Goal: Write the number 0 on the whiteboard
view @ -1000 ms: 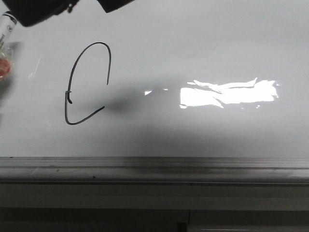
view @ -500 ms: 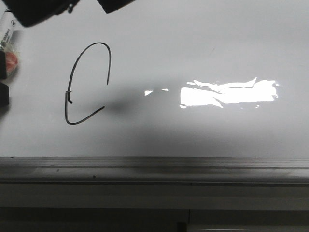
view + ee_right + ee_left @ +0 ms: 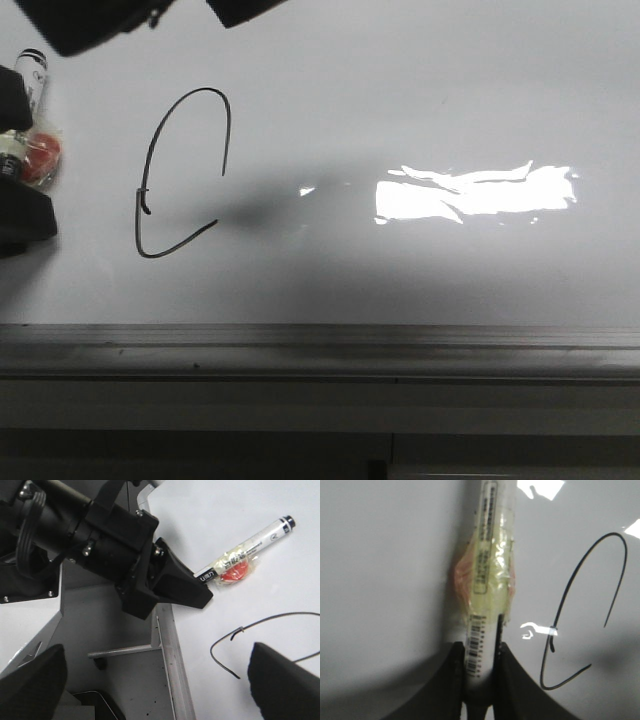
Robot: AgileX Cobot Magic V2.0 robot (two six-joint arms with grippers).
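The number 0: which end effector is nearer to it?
Left. The left end effector holds the marker beside the number 0 on the whiteboard; the right end effector's fingertips are at the bottom edge of the right wrist view.

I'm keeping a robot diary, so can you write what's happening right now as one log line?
left gripper: shut on marker, held above whiteboard | number 0: loop open on right side | right gripper: open, holding nothing

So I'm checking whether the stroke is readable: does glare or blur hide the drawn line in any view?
Front view: bright glare patch sits right of the thin dark unclosed oval line, which stays sharp on the glossy pale whiteboard. Left wrist view: taped white marker is blurred, and a small glint crosses the line.
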